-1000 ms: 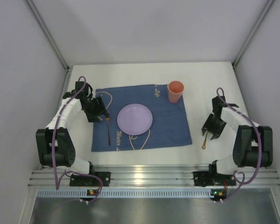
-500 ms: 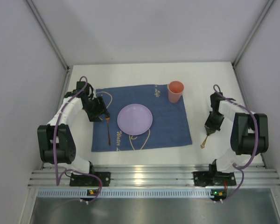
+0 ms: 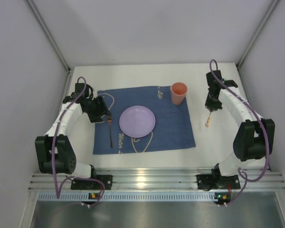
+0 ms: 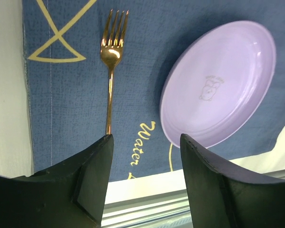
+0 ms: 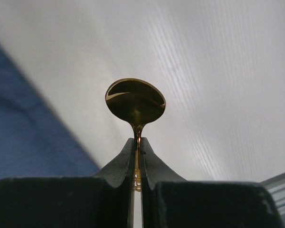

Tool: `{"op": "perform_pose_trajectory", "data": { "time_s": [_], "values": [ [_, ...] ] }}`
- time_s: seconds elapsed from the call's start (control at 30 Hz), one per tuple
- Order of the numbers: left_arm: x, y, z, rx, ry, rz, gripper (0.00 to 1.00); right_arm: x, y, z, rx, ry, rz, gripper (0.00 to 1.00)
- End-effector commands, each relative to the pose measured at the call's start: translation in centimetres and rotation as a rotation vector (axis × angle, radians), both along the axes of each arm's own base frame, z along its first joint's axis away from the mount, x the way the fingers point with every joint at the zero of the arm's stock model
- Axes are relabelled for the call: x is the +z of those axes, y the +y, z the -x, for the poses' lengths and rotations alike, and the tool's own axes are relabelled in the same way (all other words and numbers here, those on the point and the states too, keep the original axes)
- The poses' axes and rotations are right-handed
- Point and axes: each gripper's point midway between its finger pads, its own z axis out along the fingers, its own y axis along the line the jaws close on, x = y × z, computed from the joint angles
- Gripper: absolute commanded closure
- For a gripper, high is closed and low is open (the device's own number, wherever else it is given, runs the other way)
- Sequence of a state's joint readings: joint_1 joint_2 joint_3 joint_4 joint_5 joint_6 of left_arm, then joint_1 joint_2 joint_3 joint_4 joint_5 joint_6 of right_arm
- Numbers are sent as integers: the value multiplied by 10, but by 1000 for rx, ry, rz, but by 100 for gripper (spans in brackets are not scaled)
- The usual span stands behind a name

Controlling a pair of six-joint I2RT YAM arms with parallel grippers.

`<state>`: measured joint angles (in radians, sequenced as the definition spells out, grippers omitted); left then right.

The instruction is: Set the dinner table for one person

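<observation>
The left claw [image 4: 145, 138] hovers with fingers partly spread and empty over the left edge of a blue placemat [image 3: 171, 130], one finger hiding the handle tip of a gold fork [image 4: 110, 71]. A lilac plate [image 3: 137, 121] sits mid-mat and an orange cup [image 3: 178, 93] at its far right corner, on the white worktop [image 3: 147, 73], which spans the walled bay, bare all round the mat. Right of the mat, the right claw [image 5: 137, 142] is clamped tight on a gold spoon [image 5: 135, 100], most of its handle hidden between the fingers.

A robotics lab test booth: plain white panels [image 3: 147, 28] wall in the dinner table [image 3: 133, 76] beyond the jaws; a ribbed aluminium rail [image 3: 152, 180] runs behind them.
</observation>
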<state>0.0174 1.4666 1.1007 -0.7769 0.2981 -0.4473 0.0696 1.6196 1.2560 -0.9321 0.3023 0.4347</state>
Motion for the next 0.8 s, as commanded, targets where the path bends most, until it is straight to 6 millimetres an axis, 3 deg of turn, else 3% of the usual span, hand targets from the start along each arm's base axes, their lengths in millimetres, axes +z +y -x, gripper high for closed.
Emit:
{"op": "perform_pose_trajectory", "data": {
  "time_s": [0.0,0.03,0.07,0.1,0.23,0.37,0.57,0.77],
  "values": [
    [36,2,-20,34,-146,-1,37,78,42,-10,139,-163,37,100],
    [37,5,-21,45,-150,-13,37,99,72,-15,208,-221,24,100],
    [39,5,-22,50,-153,-12,37,108,86,-14,243,-240,22,100],
    [40,5,-21,53,-153,-14,37,122,114,-13,319,-279,0,100],
    [39,6,-13,66,-147,-15,38,137,170,-9,453,-324,-52,100],
    [40,7,-1,77,-148,-20,38,112,213,-5,520,-275,-169,100],
    [41,11,19,94,-143,-44,37,54,239,-5,552,-180,-234,100],
    [49,22,38,113,-133,-107,36,15,259,-14,560,-119,-278,100]
  ]
}}
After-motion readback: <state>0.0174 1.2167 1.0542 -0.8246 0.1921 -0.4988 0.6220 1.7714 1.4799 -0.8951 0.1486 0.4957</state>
